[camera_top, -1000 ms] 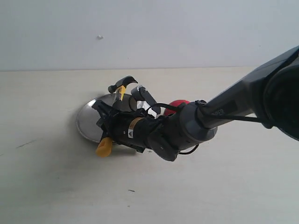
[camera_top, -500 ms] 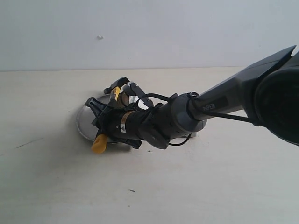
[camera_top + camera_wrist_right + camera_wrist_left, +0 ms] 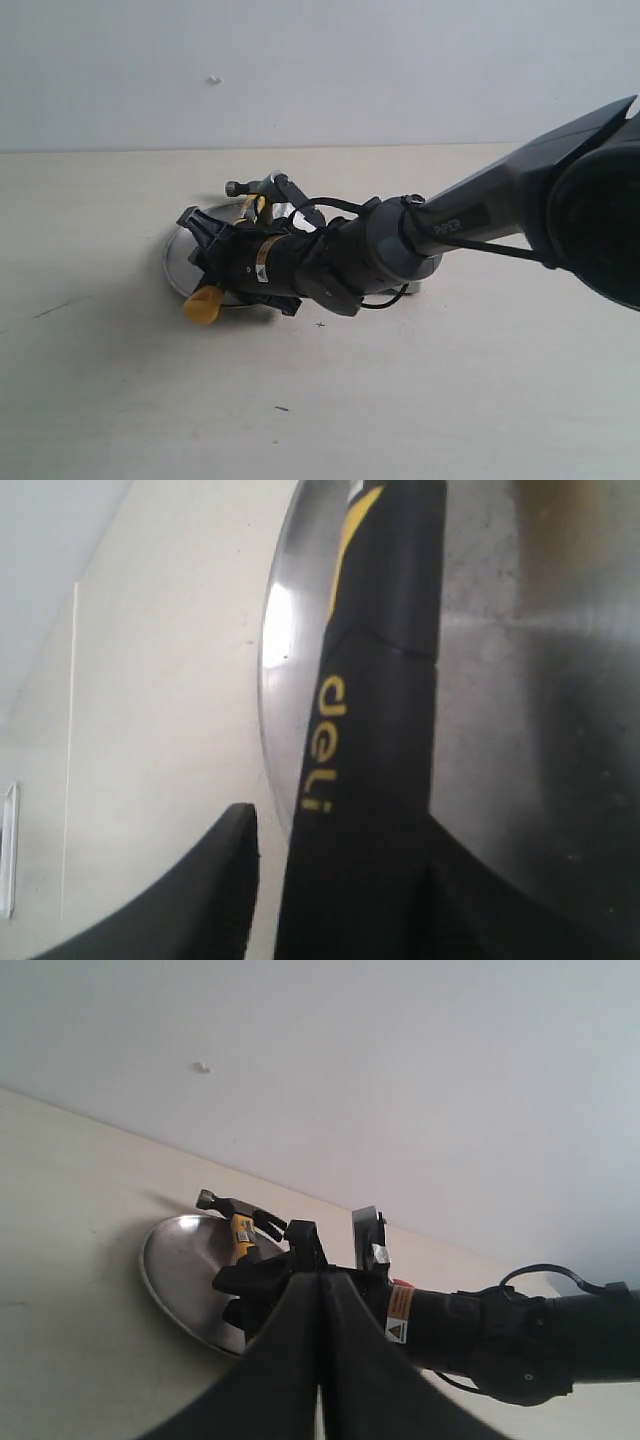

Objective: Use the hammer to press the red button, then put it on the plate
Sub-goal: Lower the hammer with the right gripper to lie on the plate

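Step in hand, by my read: setting the hammer down on the plate. The right gripper is opening on the handle around mid-length and low over the plate. The dark head pokes up past the far rim and the yellow looped end hangs out past the near rim. The left gripper has its fingers pressed together with nothing in them, and it sits back from the plate.

To do it well: level the hammer and centre it so both ends sit over steel. Lower until the handle rests, then open the jaws slowly and lift straight up.

Materials:
- The plate is shallow, round brushed metal, shiny and likely slick, with a low rim.
- The handle is black rubbery grip with yellow lettering.
- The metal head is probably heavy, so the hammer could tip or slide if dropped.
- The table is pale, matte and flat.
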Robot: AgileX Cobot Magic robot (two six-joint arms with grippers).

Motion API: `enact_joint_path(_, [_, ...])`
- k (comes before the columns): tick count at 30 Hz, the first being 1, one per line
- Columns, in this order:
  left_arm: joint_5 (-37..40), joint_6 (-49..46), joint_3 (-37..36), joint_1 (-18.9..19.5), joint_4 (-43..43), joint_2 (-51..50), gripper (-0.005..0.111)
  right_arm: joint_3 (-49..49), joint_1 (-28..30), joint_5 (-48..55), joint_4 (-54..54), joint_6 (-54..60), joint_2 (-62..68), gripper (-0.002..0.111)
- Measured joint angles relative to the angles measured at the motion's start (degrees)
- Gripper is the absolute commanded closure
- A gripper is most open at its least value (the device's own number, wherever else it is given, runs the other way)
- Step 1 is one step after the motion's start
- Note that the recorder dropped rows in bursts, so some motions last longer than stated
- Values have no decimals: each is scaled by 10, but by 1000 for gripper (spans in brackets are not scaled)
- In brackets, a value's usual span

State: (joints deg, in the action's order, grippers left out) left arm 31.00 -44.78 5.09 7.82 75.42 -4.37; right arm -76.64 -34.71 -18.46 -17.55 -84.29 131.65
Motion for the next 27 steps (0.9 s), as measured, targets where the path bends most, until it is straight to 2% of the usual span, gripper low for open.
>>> enact_joint_path(12, [0,0,0,0,0,0,107,-1,0,60,-1,-13,-13,44])
enact_joint_path(27, [0,0,0,0,0,0,107,-1,0,208,-1,-15,-74,43])
